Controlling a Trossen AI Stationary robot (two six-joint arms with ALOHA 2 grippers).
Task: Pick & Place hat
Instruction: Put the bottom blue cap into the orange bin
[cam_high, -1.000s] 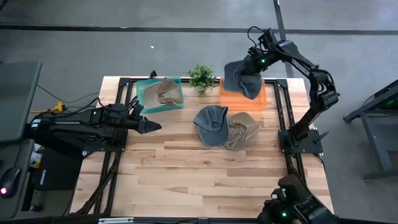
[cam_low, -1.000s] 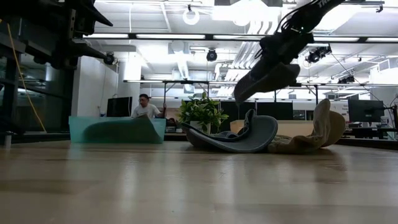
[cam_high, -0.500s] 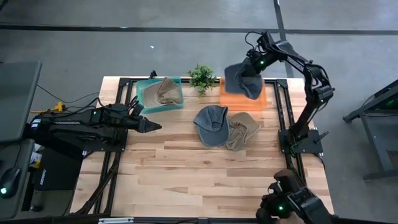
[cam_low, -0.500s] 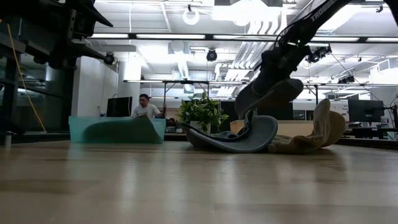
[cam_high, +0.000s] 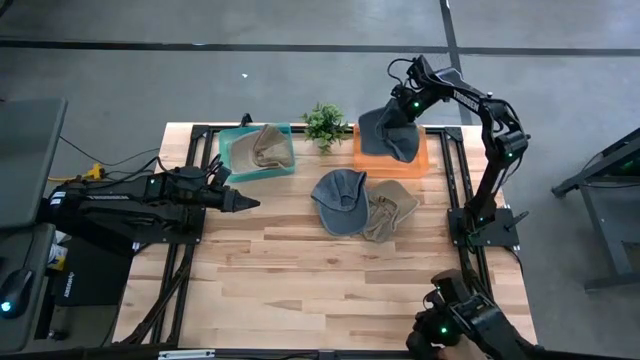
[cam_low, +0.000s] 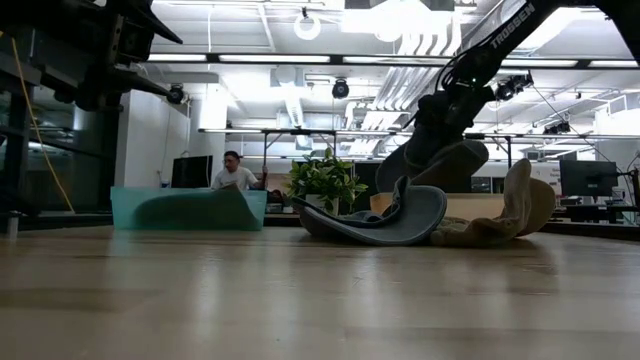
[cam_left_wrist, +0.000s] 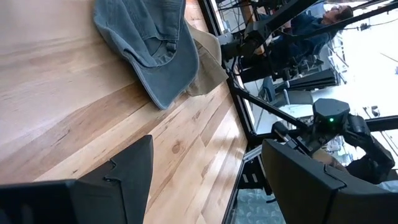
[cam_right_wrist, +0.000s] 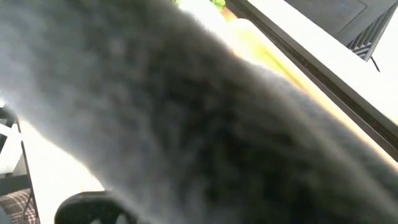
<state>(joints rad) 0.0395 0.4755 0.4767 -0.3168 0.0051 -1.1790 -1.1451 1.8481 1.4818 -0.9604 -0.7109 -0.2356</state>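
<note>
My right gripper (cam_high: 404, 106) is shut on a dark grey-blue hat (cam_high: 386, 136) over the orange bin (cam_high: 420, 164) at the table's far right. The low view shows the gripper (cam_low: 440, 108) with the hat (cam_low: 440, 163) below it. Hat cloth (cam_right_wrist: 205, 118) fills the right wrist view. A second grey-blue hat (cam_high: 340, 198) lies on the table's middle, overlapping a tan hat (cam_high: 392, 213). My left gripper (cam_high: 246, 203) waits open and empty above the table's left part, and its wrist view (cam_left_wrist: 205, 180) shows the gap. My right gripper holds the dark hat by its upper, far edge (cam_high: 397, 114), coming from above and from the table's right. The hat hangs below the fingers over the orange bin. The cloth hides the fingertips. I cannot tell whether its lower end touches the bin.
A teal bin (cam_high: 232, 160) with another tan hat (cam_high: 268, 146) stands at the far left. A small green plant (cam_high: 323, 122) stands between the two bins. The near half of the wooden table (cam_high: 300, 290) is bare. A person (cam_low: 234, 172) sits in the room beyond.
My right gripper has gone down and a little toward the table's left with the dark hat. The hat hangs lower now, close over the orange bin.
</note>
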